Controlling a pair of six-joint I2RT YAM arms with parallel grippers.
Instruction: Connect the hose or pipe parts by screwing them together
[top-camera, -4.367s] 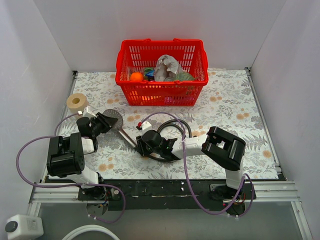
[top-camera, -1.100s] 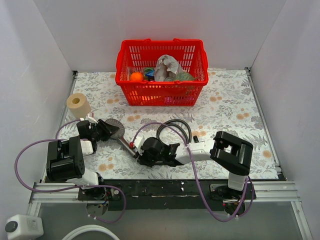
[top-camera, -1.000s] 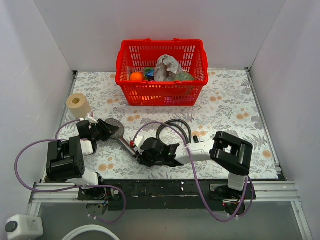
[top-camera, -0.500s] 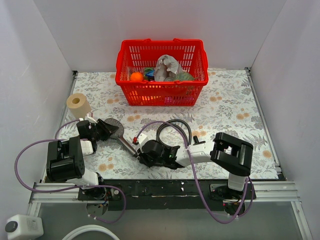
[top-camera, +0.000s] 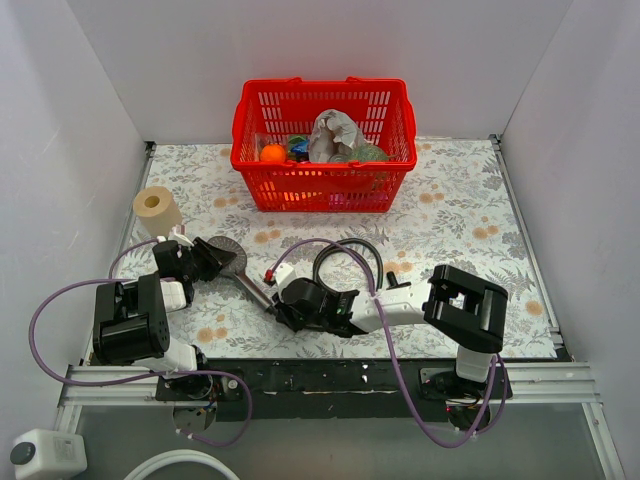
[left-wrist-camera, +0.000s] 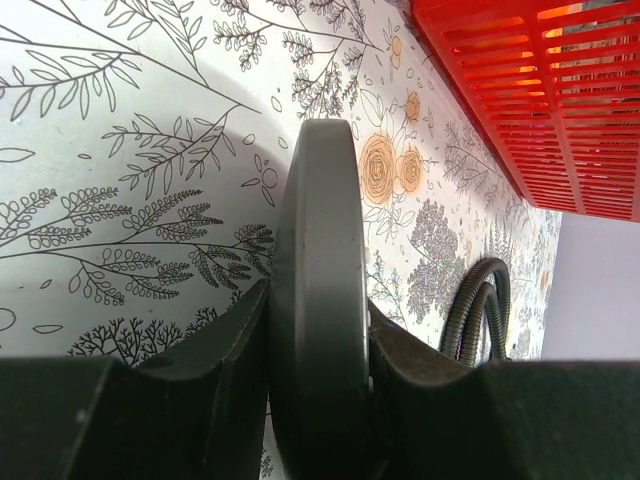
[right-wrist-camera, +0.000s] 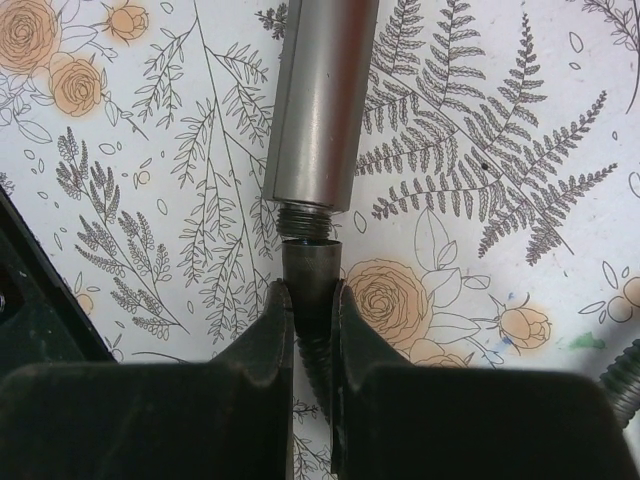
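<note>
The grey hand shower lies at the table's left with its round head (top-camera: 229, 252) facing up; my left gripper (top-camera: 214, 257) is shut on that head (left-wrist-camera: 318, 260), a finger against each flat face. Its straight handle (top-camera: 253, 283) slants down and right toward my right gripper (top-camera: 278, 303). In the right wrist view the handle (right-wrist-camera: 320, 110) ends in a bare thread (right-wrist-camera: 305, 222). The dark hose's end nut (right-wrist-camera: 308, 268) meets that thread, and my right gripper (right-wrist-camera: 311, 300) is shut on the nut. The rest of the hose (top-camera: 347, 256) coils behind the right arm.
A red basket (top-camera: 320, 190) holding several items stands at the back centre. A roll of tape (top-camera: 153, 206) sits at the left edge, just behind the left arm. Purple cables (top-camera: 330, 243) loop over both arms. A white tube (top-camera: 180, 460) lies below the table's front rail.
My right wrist has turned and shifted a little at the handle's end, and its purple cable has swung along. The left arm and the shower head have moved down and sideways a little.
</note>
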